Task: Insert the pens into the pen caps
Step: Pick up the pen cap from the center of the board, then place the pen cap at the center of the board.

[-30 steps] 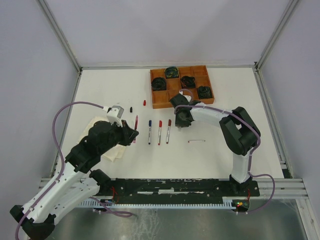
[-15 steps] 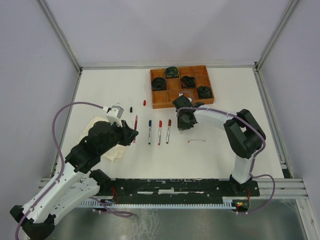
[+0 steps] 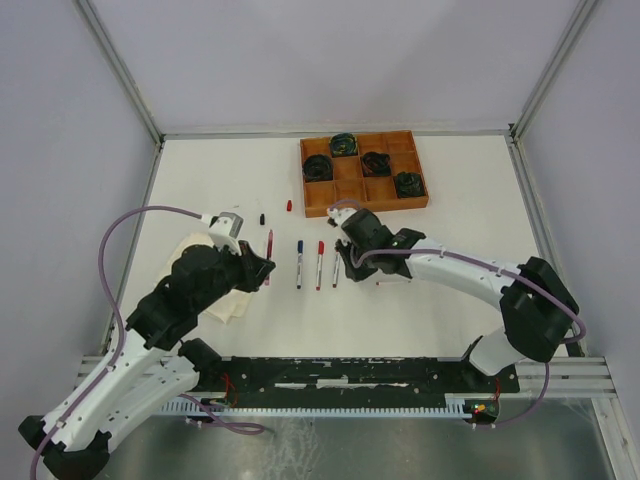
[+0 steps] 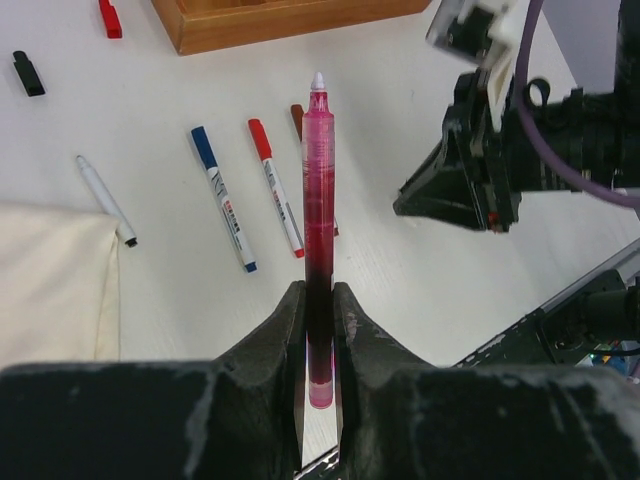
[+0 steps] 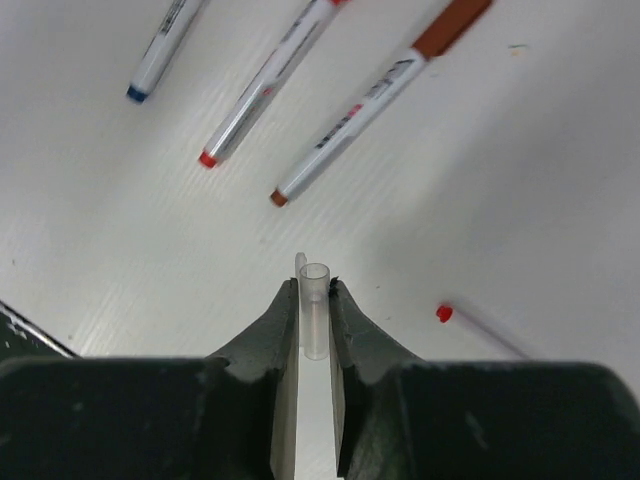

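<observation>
Item, centre of the left wrist view: the left gripper (image 4: 318,300) is pinching a pink pen (image 4: 318,190) narrowly near its rear end, with the white tip pointing toward the top of the frame, clear of the table. Item, bottom centre of the right wrist view: the right gripper (image 5: 314,292) is clamping a clear cap (image 5: 315,325) between nearly closed fingers, its open mouth pointing out past the fingertips. It is hovering over bare table below the brown pen (image 5: 385,92). Lying loose in the left wrist view are a blue pen (image 4: 225,212), a red pen (image 4: 277,190), and a bare white pen (image 4: 103,196) beside the cream cloth (image 4: 50,280), with a black cap (image 4: 29,73) and a red cap (image 4: 110,18) at upper left. Risks, as I judge them: the pen is gripped far from its tip, so a small tilt could carry the tip past the narrow mouth. The slick cap could also pivot or pop free under a crooked push. Only the right wrist view is resolving the clear cap. Only the overhead view is showing the cable coils (image 3: 318,167) in the tray at top centre.
</observation>
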### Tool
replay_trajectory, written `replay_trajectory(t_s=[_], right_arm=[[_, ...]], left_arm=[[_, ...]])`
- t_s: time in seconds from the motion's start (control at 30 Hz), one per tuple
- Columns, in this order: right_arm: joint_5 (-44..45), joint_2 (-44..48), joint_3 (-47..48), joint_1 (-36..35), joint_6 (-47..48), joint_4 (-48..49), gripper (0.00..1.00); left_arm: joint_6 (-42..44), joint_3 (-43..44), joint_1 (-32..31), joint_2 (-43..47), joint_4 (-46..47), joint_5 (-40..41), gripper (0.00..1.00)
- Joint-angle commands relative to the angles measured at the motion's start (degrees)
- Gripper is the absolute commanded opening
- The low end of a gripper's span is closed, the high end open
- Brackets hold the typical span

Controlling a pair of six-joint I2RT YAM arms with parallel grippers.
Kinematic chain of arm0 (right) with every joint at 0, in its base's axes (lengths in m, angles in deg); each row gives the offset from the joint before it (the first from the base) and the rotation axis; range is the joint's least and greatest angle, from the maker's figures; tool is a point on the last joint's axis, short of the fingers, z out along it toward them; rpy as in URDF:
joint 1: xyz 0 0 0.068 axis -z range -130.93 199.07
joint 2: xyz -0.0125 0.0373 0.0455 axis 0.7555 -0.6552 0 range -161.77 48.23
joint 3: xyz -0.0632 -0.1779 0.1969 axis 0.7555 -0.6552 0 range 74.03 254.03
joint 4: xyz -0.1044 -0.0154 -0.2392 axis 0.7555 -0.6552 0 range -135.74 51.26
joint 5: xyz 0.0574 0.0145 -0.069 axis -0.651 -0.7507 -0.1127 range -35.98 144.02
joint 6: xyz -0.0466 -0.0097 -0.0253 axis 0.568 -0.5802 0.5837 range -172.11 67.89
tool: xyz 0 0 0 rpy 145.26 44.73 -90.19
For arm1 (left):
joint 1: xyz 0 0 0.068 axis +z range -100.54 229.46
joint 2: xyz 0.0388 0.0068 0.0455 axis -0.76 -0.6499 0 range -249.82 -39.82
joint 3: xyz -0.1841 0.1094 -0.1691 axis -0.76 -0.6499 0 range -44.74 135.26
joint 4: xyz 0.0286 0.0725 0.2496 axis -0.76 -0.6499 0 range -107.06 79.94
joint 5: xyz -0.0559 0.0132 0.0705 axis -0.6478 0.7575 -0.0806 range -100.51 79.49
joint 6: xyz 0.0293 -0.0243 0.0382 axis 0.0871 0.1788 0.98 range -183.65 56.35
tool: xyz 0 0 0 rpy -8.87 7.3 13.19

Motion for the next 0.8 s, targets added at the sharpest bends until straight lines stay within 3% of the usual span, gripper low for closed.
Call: replay_trajectory(t_s=[0.0, 0.47, 0.77], right_arm=[[-1.34, -0.23, 1.73, -4.95, 10.77, -2.85, 0.2], [-6.25, -9.8, 8.05, -12.85, 23.87, -12.14, 0.21], [-6.18, -14.34, 9.65, -14.69, 24.32, -12.54, 0.28]], left_arm=[[1.54, -0.01, -0.05, 1.5, 2.15, 1.99, 0.04], [-0.21, -0.24, -0.01, 12.58, 0.21, 11.61, 0.04], [-0.33, -0.18, -0.08, 12.29, -0.08, 12.06, 0.04]])
